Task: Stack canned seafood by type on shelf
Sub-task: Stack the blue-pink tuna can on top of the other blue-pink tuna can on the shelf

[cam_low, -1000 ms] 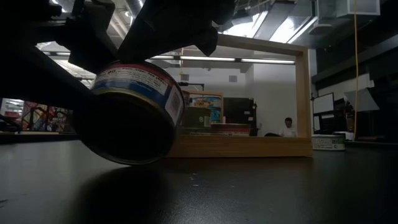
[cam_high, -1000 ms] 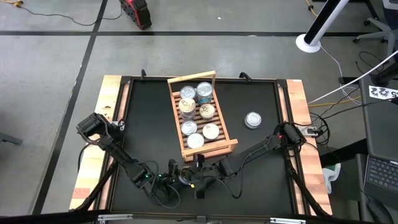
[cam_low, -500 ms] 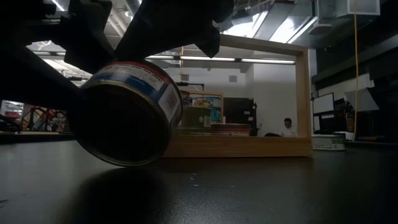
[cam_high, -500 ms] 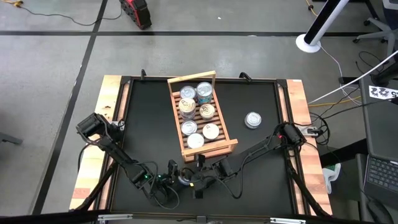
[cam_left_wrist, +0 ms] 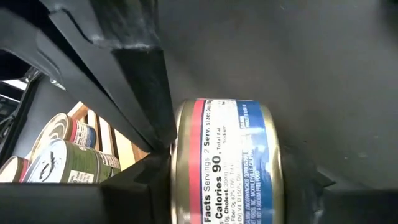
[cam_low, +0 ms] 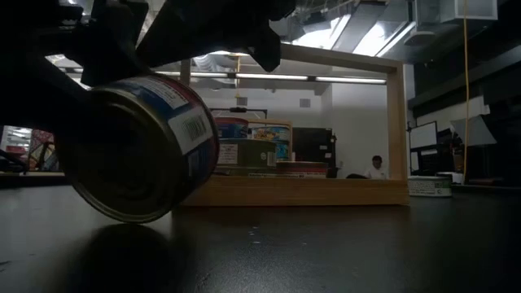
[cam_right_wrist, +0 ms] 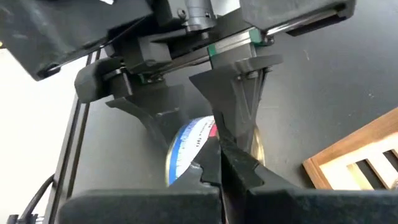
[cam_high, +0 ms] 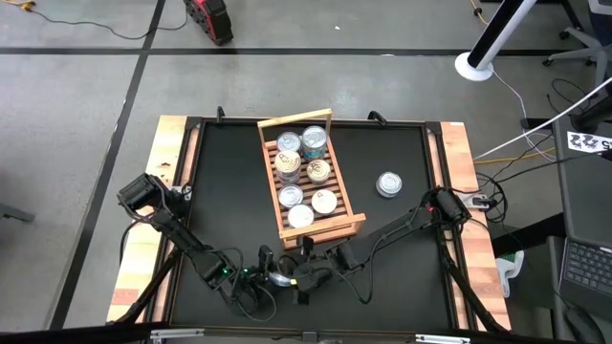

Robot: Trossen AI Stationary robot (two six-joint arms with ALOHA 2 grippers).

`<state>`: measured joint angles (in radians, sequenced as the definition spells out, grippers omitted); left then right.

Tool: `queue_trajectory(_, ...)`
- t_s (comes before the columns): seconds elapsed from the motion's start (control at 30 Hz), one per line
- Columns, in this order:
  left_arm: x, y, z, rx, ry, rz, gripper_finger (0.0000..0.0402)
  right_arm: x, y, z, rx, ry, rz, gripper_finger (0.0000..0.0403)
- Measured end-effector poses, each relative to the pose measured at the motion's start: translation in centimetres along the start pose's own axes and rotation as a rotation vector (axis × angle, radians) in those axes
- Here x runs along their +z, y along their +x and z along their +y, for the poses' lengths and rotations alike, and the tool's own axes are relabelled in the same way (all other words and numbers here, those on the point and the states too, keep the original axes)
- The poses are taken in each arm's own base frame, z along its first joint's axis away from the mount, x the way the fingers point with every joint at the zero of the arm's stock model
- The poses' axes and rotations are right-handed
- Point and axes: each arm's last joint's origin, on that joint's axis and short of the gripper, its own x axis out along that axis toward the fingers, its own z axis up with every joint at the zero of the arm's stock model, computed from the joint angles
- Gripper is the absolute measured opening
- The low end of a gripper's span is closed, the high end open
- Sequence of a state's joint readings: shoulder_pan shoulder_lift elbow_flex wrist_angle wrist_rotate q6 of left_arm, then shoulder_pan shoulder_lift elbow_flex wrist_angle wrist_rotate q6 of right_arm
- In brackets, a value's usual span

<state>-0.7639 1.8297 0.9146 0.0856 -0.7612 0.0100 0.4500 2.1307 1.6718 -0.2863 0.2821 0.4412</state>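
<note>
The left end effector (cam_high: 280,278) is hanging low over the near edge of the black table (cam_high: 229,182), its fingers (cam_right_wrist: 245,81) closing on the flat ends of a blue-and-red labelled tin (cam_low: 138,150), which is tilting on its edge just above the surface. The right end effector (cam_high: 308,277) is sitting just beside it, fingers pressed together and holding nothing. The slatted wooden shelf (cam_high: 346,204) is lying behind them, carrying several round tins (cam_high: 301,169). One more silver tin (cam_high: 388,183) is resting alone to its right
</note>
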Motion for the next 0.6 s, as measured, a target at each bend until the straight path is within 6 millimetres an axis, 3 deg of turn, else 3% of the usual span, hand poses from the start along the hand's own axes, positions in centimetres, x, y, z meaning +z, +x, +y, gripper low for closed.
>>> queue_trajectory(0.07,0.0,0.0,0.0,0.0,-0.003,0.0,0.0187,0.0,0.0,0.01,0.003,0.0,0.001,0.0)
queue_trajectory(0.27,0.0,0.0,0.0,0.0,-0.003,0.0,0.0187,-0.03,0.0,0.04,0.017,-0.001,0.009,0.0008)
queue_trajectory(0.5,0.07,-0.03,-0.04,-0.002,-0.028,-0.006,0.0187,0.01,-0.01,0.2,0.058,0.002,0.017,0.0078)
queue_trajectory(0.6,0.25,-0.15,-0.06,-0.005,-0.07,-0.017,0.0187,0.38,-0.87,0.21,0.088,-0.008,0.033,0.0101)
